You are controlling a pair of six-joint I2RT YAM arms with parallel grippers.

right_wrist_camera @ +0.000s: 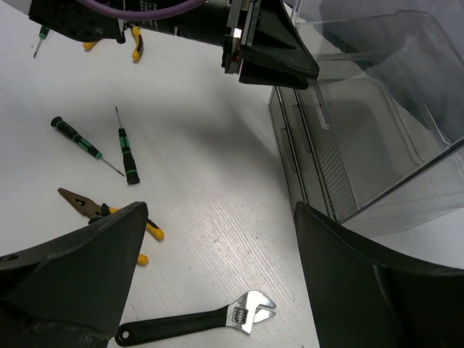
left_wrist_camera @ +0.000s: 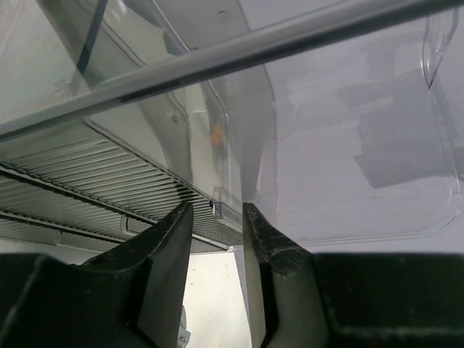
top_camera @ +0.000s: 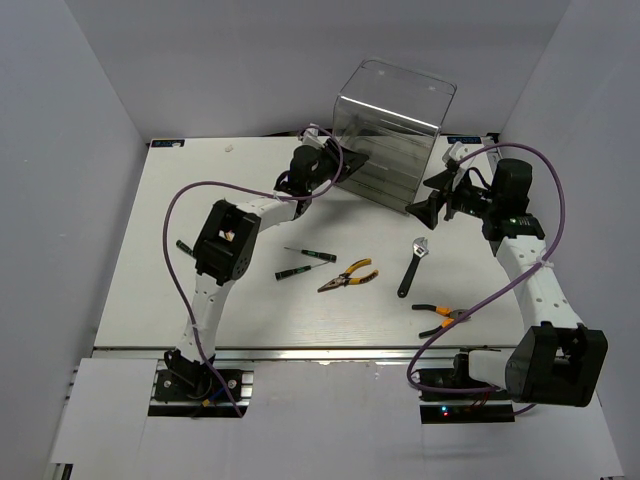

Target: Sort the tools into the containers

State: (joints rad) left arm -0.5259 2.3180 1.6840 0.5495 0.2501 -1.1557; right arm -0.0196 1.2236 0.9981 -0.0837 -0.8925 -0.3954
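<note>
At cabinet (top_camera: 395,120) front-left, left gripper (left_wrist_camera: 217,216) straddles drawer lip (left_wrist_camera: 228,211), jaws narrowed; pinch can't be told. Mid-table: screwdrivers (top_camera: 297,271), pliers (top_camera: 350,277), wrench (top_camera: 414,266), cutters (top_camera: 440,314) lie loose. Right gripper (right_wrist_camera: 217,210) gapes wide beside cabinet

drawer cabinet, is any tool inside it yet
No tool shows through the clear walls of the drawer cabinet; the pliers, wrench and cutters lie on the table. The lower drawers have ribbed fronts that blur their insides, so those stay unsure.
</note>
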